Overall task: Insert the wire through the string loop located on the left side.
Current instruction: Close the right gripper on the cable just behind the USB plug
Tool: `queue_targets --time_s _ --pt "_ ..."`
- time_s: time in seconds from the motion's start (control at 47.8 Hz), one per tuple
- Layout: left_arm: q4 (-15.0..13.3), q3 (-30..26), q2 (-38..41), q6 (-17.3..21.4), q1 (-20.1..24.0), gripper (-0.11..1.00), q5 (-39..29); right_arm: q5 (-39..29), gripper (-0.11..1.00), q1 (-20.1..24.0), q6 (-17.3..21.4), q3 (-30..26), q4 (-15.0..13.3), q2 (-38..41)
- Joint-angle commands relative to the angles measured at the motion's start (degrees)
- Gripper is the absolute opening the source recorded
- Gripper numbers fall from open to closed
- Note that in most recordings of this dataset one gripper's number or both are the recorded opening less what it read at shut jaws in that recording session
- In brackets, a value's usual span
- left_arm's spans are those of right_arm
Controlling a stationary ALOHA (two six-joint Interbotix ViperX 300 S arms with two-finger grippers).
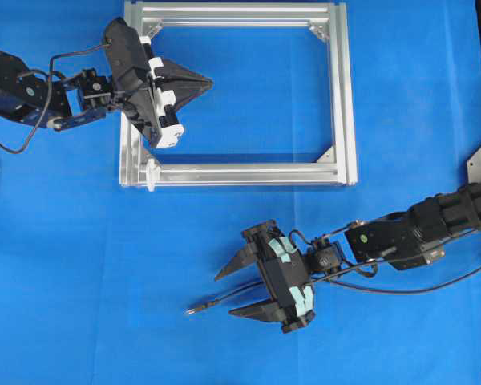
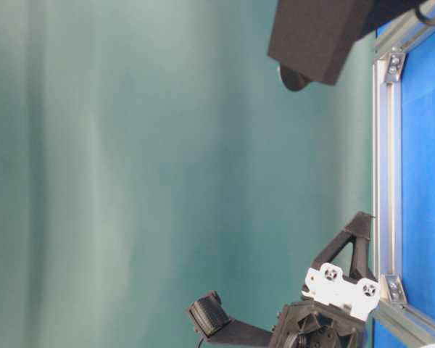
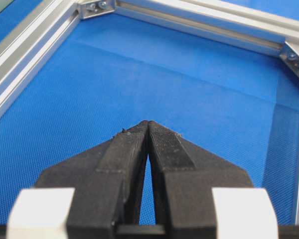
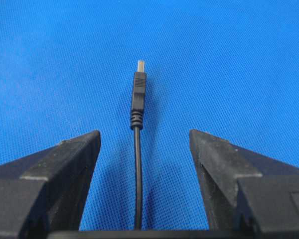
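Wire: the long thin black flexible wire (image 4: pixel 137 164) lies on the blue cloth-covered desk (image 1: pixel 80 265), running out between the two fingers of the right claw (image 1: pixel 242 290), touching neither finger in the wrist view.
Plug: its small dark cylindrical plug with a metal tip (image 4: pixel 138 89) sits just beyond the right claw's fingertips, straight ahead of it.
Long axis: in line with the right claw's pointing direction, centred in the gap, so closing would pinch across the cable, behind the plug.
Right claw: partly spread, fingers apart on either side of the wire, holding nothing yet.
Left claw: the left claw (image 1: pixel 202 80) is pressed tip to tip, empty, hovering inside the square silver aluminium frame (image 1: pixel 341 96).
String loop: the tiny white string loop (image 1: pixel 151 173) sits at the frame's lower left corner, well apart from the right claw, up and to the left of the plug tip.
Nearer arm: right for the wire; left for the loop.
Next move, as I judge: pinch the wire, then carry the plug toward the loop.
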State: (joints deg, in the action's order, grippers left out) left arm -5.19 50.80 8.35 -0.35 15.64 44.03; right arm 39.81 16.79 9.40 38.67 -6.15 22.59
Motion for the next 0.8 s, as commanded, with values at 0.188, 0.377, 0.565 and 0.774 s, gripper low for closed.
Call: queue_targets --time_s 0.188,0.377,0.565,0.774 --pt "0.09 -0.35 -1.85 -0.09 -0.09 0.0 0.26 -0.88 0.39 -0.18 -0.44 -0.88 0.09 -0.88" --pt "0.18 -0.35 -1.85 -0.09 0.0 0.0 0.26 -0.7 0.01 -0.62 -0.53 -0.79 -0.09 -0.88" --pt "0.09 -0.26 -1.85 -0.09 0.0 0.0 0.26 -0.97 0.0 -0.62 -0.53 -0.79 -0.09 -0.88" --pt "0.09 -0.26 -1.85 -0.09 0.0 0.0 0.35 -1.67 0.0 -0.53 -0.18 -0.44 -0.09 -2.37"
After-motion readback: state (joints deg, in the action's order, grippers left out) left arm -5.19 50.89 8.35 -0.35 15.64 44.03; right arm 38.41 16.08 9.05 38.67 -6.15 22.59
